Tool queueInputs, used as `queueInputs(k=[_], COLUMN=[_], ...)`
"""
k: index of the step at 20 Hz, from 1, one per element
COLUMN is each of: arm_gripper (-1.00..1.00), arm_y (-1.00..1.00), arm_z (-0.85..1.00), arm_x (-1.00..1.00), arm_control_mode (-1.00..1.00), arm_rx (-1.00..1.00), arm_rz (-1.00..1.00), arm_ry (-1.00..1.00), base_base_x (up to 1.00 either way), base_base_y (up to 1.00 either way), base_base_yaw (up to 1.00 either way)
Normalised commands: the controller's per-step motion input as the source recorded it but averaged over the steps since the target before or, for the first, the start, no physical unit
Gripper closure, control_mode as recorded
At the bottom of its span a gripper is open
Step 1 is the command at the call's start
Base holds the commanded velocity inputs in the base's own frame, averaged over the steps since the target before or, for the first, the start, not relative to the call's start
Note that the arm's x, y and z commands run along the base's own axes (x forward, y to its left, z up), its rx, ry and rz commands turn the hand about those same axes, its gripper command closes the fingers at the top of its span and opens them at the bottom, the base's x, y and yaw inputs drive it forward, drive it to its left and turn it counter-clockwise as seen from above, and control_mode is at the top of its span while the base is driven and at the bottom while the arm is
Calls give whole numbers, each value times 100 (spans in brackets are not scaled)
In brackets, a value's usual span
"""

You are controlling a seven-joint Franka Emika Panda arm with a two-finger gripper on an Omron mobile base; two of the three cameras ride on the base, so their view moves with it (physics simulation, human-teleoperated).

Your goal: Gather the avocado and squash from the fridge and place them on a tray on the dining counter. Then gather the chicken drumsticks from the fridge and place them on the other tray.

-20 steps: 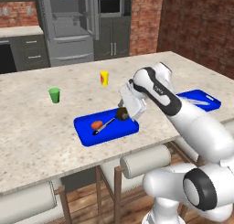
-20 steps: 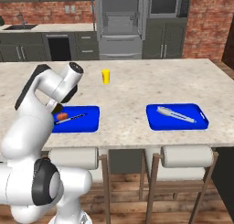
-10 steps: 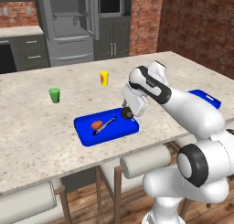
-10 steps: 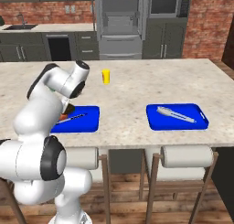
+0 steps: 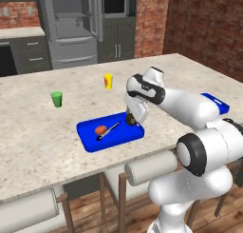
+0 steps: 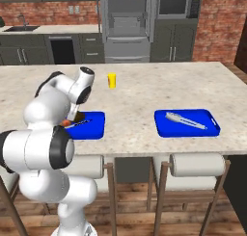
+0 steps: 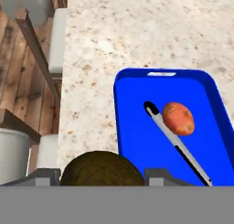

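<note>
The avocado sits clamped between the two tips of my hand, a dark olive-brown ball at the bottom of the hand view. In the left base view I see it just over the right end of the tray; from there it looks at or just above the tray floor, and I cannot tell whether it touches. The squash already lies in that tray, well apart from the avocado, with a slim dark-and-silver utensil running just beside it.

The tray rests near the front edge of the tabletop. The other tray lies farther along the same tabletop and carries its own metal tool. A green cup and a yellow cup stand behind, and the fridge stands against the back wall.

I judge the step in hand to be setting the avocado down beside the squash. Next I need to lower it fully inside the rim, clear of the utensil, then part the tips and lift straight away so the ball does not roll. The drumsticks remain to be fetched.
</note>
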Motion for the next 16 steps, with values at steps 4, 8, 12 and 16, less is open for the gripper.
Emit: queueInputs(k=[4, 8, 12, 16], arm_gripper=[100, 100, 100, 100], arm_y=[0, 0, 0, 2], arm_z=[-31, -34, -35, -40], arm_x=[42, 41, 39, 34], arm_control_mode=[-100, -100, -100, -100], arm_rx=[-8, -9, -8, -8], arm_rz=[0, 0, 0, 0], arm_ry=[0, 0, 0, 0], base_base_x=[0, 0, 0, 0], base_base_y=[0, 0, 0, 0], base_base_yaw=[0, 0, 0, 0])
